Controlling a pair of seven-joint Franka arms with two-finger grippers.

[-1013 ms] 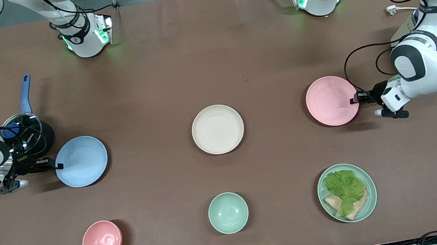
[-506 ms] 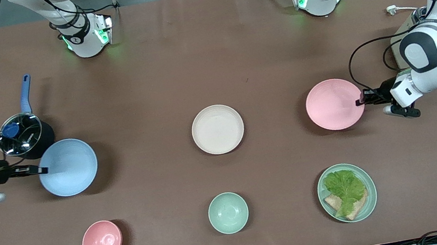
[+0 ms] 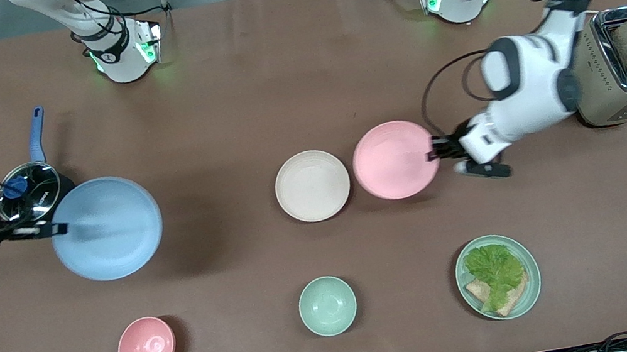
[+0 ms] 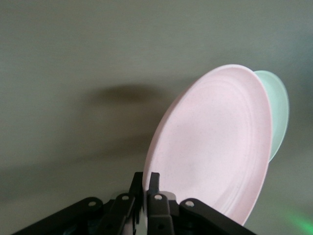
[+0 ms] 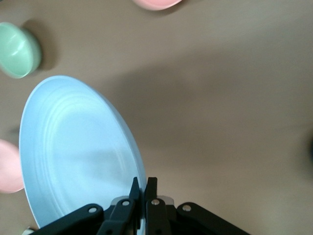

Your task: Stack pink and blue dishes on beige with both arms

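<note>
The beige plate [image 3: 312, 185] lies flat at the table's middle. My left gripper [image 3: 434, 156] is shut on the rim of the pink plate [image 3: 393, 159], which hangs in the air right beside the beige plate, toward the left arm's end. In the left wrist view the fingers [image 4: 154, 180] pinch the pink plate [image 4: 215, 147] at its edge. My right gripper [image 3: 58, 229] is shut on the rim of the blue plate [image 3: 106, 228], held high over the table near the right arm's end. The right wrist view shows that gripper [image 5: 145, 183] clamping the blue plate [image 5: 73, 152].
A dark pot with a glass lid and blue handle [image 3: 36, 190] stands beside the blue plate. A toaster [image 3: 626, 63] sits at the left arm's end. Nearer the front camera are a pink bowl [image 3: 146, 347], a mint-green bowl [image 3: 327, 305] and a mint-green plate with lettuce and bread [image 3: 498, 277].
Both plates have left the table. The left arm carried the pink plate toward the beige plate, uncovering the toaster. The right arm raised the blue plate higher, and it looks larger.
</note>
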